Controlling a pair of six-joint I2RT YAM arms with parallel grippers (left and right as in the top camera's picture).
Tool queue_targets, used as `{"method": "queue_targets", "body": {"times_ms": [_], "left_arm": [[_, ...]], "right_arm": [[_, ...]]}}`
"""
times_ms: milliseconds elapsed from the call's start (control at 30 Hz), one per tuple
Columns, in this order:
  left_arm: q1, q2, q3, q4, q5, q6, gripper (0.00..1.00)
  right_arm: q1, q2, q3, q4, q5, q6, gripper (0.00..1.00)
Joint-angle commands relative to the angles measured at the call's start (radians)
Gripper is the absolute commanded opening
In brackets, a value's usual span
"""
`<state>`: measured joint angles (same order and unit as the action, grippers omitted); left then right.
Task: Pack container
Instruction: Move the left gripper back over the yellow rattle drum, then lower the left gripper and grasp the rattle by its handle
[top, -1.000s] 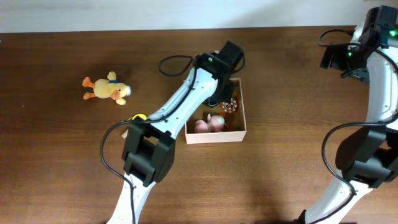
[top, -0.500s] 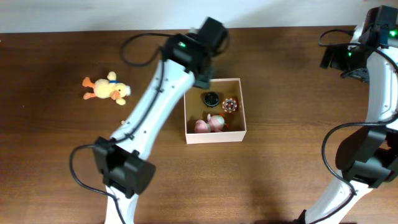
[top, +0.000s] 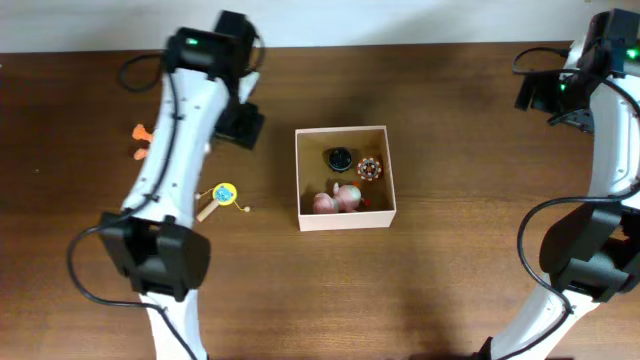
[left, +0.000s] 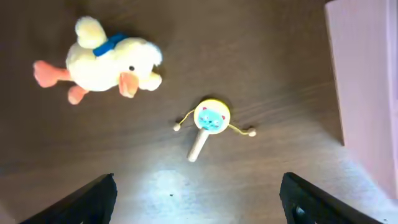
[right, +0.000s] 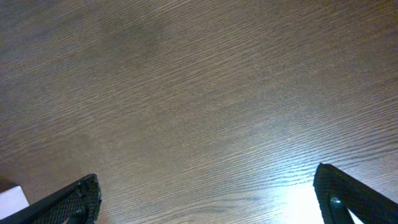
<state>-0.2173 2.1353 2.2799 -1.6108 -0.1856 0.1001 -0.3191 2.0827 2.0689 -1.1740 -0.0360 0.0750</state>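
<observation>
Hovering wide open, empty, the left end effector (left: 199, 202) has the container (left: 367, 74) to its right — light, stiff cardboard, I'd guess — best gripped by one wall.

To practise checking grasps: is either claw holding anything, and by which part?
Nothing is held. Both the left claw and right claw are open and empty; the duck and rattle lie loose on the table.

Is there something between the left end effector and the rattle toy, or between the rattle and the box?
Nothing visible. Only bare table separates the open left end effector from the rattle, and the rattle from the container. The plush duck lies aside.
</observation>
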Motion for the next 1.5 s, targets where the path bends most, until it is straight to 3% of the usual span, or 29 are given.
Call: {"method": "queue_targets", "body": {"times_ms": [0,733,1100,1467], "left_arm": [[0.081,-0.013,-0.072,0.009,0.147,0.078,0.86],[0.131,-0.013,-0.614,0.234,0.15,0.194,0.87],[0.134,-0.013,-0.758,0.363,0.148,0.29,0.87],[0.134,-0.013,-0.843,0.521,0.137,0.295,0.87]], "right_arm": [[0.004,0.007,-0.006,0.003,-0.006,0.002,0.99],[0.004,0.007,-0.006,0.003,-0.006,0.002,0.99],[0.004,0.007,-0.006,0.003,-0.006,0.001,0.99],[0.004,0.007,-0.006,0.003,-0.005,0.002,0.99]]}}
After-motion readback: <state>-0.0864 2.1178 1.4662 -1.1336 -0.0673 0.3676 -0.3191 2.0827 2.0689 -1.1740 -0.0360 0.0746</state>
